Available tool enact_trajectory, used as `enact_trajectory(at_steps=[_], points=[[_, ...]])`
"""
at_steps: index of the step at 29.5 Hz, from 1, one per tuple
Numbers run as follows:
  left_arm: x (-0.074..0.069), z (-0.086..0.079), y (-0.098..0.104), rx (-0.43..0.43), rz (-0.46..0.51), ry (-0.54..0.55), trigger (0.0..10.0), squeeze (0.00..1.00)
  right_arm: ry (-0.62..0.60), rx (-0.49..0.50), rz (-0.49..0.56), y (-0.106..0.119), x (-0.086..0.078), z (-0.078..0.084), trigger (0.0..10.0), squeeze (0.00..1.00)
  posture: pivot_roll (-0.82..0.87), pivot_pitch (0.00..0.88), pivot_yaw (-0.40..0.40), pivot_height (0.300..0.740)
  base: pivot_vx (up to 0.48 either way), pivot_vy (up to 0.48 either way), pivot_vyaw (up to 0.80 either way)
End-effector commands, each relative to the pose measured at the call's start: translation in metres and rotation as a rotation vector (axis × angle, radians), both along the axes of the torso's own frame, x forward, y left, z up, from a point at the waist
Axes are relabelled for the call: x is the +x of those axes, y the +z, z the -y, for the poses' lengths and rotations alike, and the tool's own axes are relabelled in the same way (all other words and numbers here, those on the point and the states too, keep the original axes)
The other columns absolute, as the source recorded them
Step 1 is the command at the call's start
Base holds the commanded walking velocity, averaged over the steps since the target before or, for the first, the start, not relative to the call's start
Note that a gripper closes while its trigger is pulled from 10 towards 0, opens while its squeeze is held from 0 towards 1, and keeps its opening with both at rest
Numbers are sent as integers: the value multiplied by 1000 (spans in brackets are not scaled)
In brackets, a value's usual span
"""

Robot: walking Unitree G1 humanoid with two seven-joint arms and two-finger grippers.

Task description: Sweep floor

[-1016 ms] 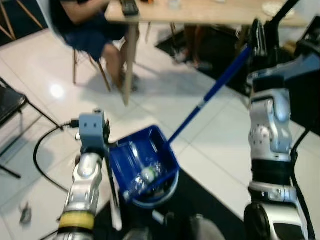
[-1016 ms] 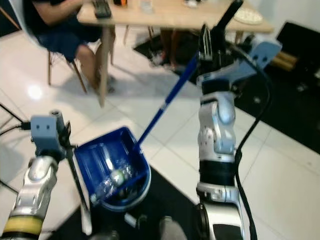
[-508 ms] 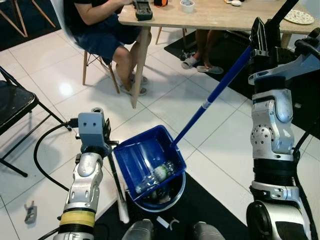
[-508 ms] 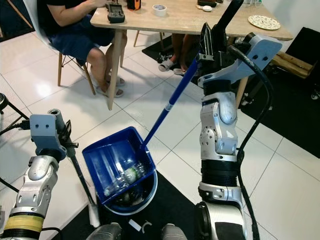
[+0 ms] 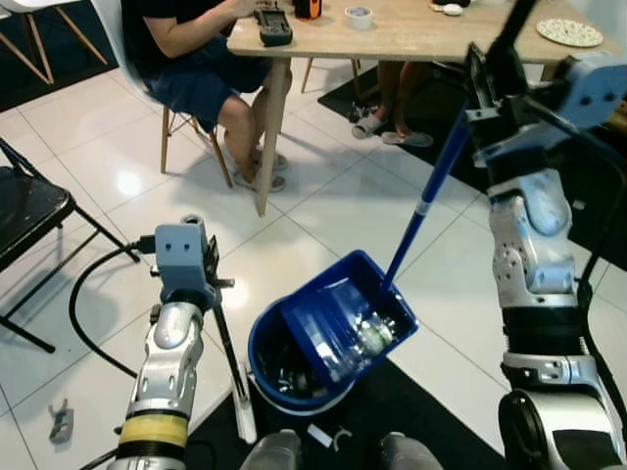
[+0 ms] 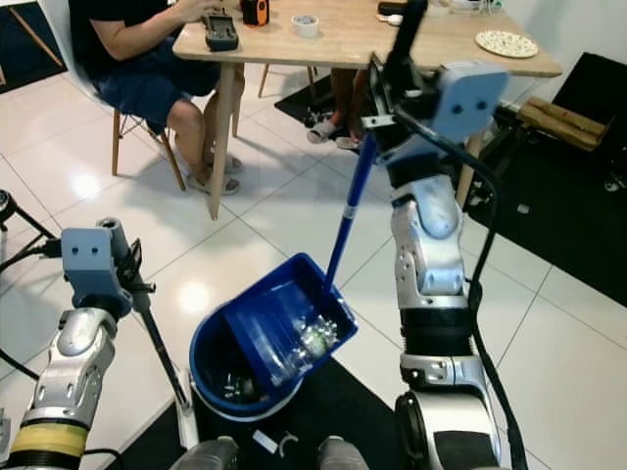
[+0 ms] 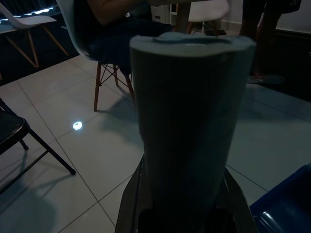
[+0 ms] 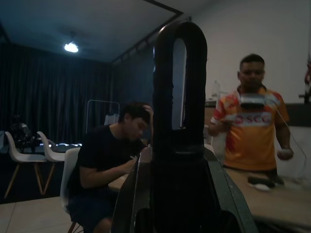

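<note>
At centre frame in the head views, the blue plastic long-handled dustpan [image 5: 348, 328] is tipped over the round blue plastic bin [image 5: 279, 377], its mouth turned down toward the bin interior. A crushed clear plastic bottle [image 5: 370, 333] and other light debris lie in the pan's lower corner, not yet fallen out; some dark refuse already sits in the bin bottom. The right gripper [image 5: 487, 73], upper right of frame, is clamped on the black top grip of the dustpan's blue pole [image 5: 423, 204], which slants down to the pan. The left gripper [image 5: 186, 284], lower left of frame, is closed around the thin black broom handle [image 5: 224, 341]; the whitish broom head [image 5: 245, 416] rests on the black floor mat [image 5: 436, 406], near its edge. Judgement: collection appears largely done and emptying is in hand but incomplete. One small grey scrap [image 5: 61, 419] lies on the tiles at far lower left, and white bits [image 5: 323, 436] sit on the mat near the bin; these remain to be swept.
</note>
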State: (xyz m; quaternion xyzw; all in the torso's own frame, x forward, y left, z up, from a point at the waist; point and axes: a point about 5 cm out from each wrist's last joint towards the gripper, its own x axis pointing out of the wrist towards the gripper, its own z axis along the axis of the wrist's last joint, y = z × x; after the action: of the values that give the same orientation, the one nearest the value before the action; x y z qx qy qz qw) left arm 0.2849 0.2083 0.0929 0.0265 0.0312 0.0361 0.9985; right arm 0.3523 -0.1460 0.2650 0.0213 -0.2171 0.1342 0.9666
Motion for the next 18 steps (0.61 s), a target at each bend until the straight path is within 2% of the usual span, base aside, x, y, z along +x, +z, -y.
enact_trajectory(at_steps=[1, 8, 14, 18], points=[[2, 3, 1, 2, 9, -5, 10000, 0, 6, -34, 84, 16, -1, -2, 10000, 0, 98, 55, 0, 740, 0, 0, 0], [3, 3, 2, 2, 9, -8, 10000, 0, 64, -135, 192, 39, 1, -28, 10000, 0, 99, 53, 4, 740, 0, 0, 0], [3, 4, 2, 1, 12, -10, 10000, 0, 91, -135, 243, 50, 0, -43, 10000, 0, 99, 51, 5, 740, 0, 0, 0], [3, 4, 2, 1, 13, -10, 10000, 0, 96, -124, 255, 54, 0, -46, 10000, 0, 99, 51, 5, 740, 0, 0, 0]])
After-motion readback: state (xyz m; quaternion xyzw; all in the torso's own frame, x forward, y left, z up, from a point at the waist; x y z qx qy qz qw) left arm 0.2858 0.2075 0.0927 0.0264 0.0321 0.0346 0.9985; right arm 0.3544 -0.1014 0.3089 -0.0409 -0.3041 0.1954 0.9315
